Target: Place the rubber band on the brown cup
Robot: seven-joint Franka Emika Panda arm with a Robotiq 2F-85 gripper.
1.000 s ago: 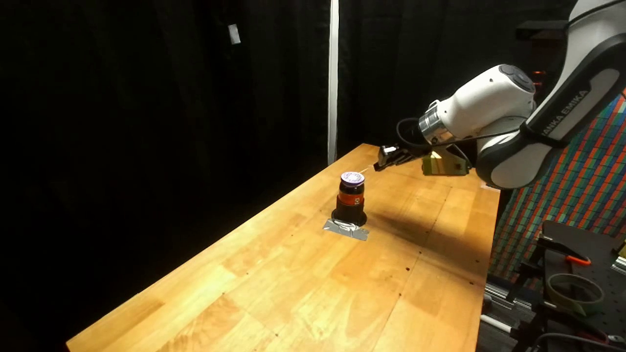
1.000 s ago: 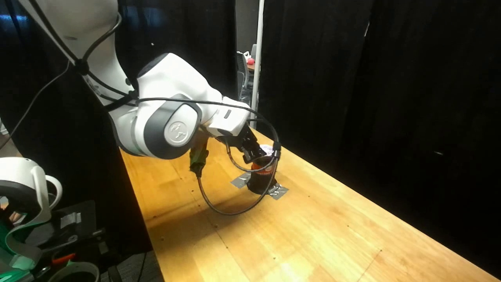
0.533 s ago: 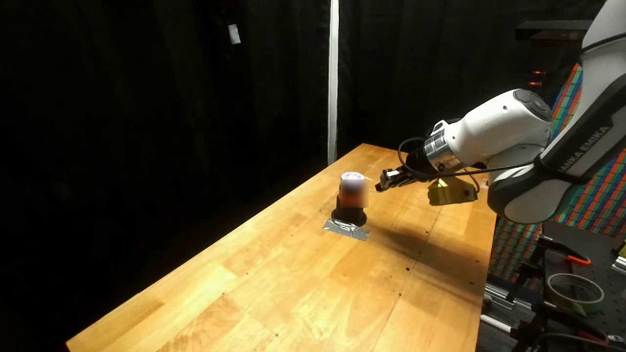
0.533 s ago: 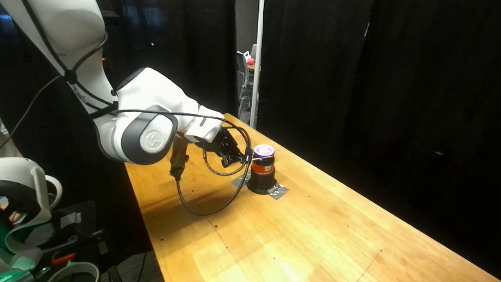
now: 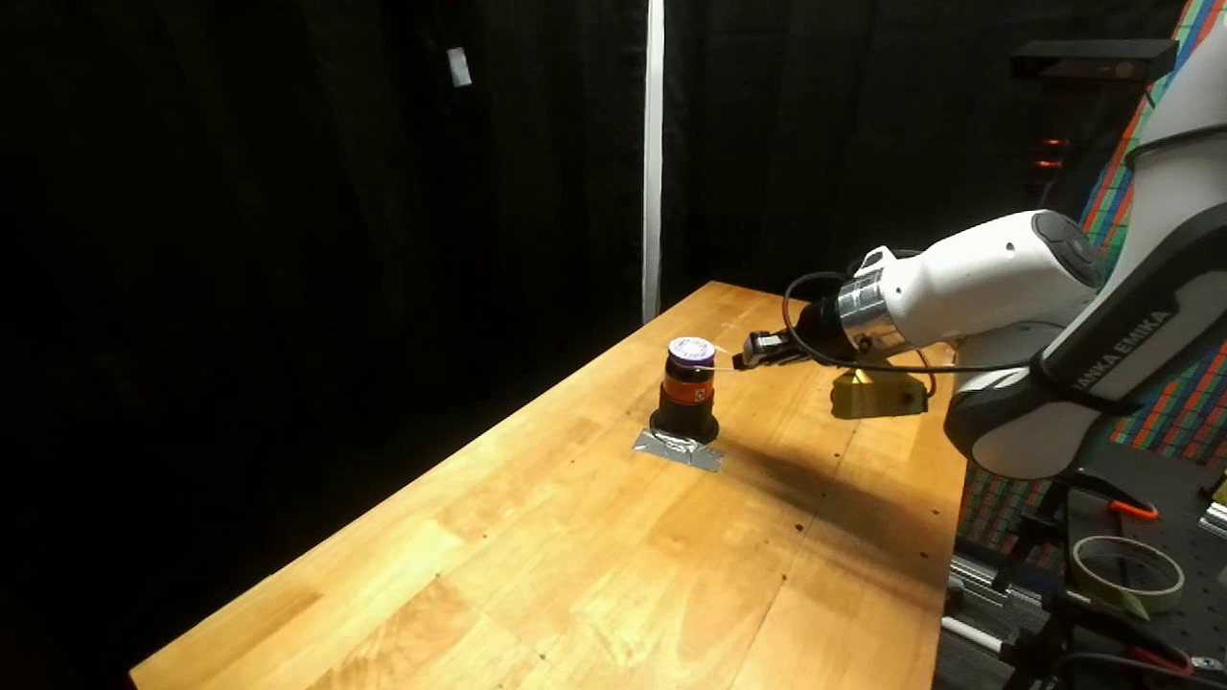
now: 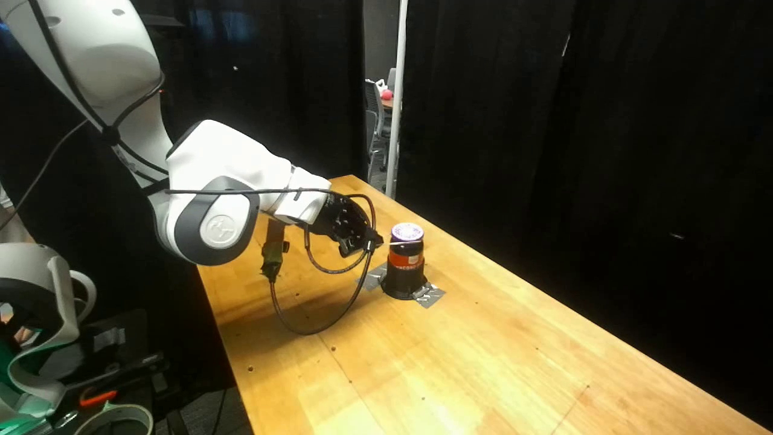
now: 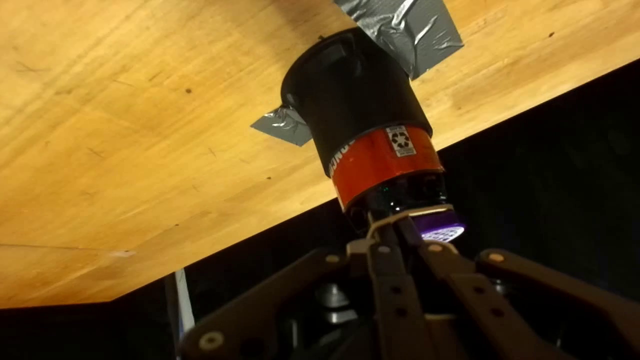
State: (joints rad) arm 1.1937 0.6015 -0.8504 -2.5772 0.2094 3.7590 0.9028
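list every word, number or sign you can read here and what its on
"ANKA EMIKA": the arm, start hidden
Recycling sign: orange-red band on the brown cup
Band lettering: partial, too blurred to quote
Purple lid: print too small to read
Round emblem, arm joint: blurred

Rubber band (image 7: 417, 212) around brown cup (image 7: 375, 135)

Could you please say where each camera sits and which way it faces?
An exterior view stands apart from the arm, seen at picture right, and looks down along the table.
An exterior view, likewise apart, faces black curtains across the table; the arm shows at picture left.
The wrist view, mounted on the arm, faces the brown cup, seen inverted; the hand shows below.
Both exterior views share cup, table and arm.
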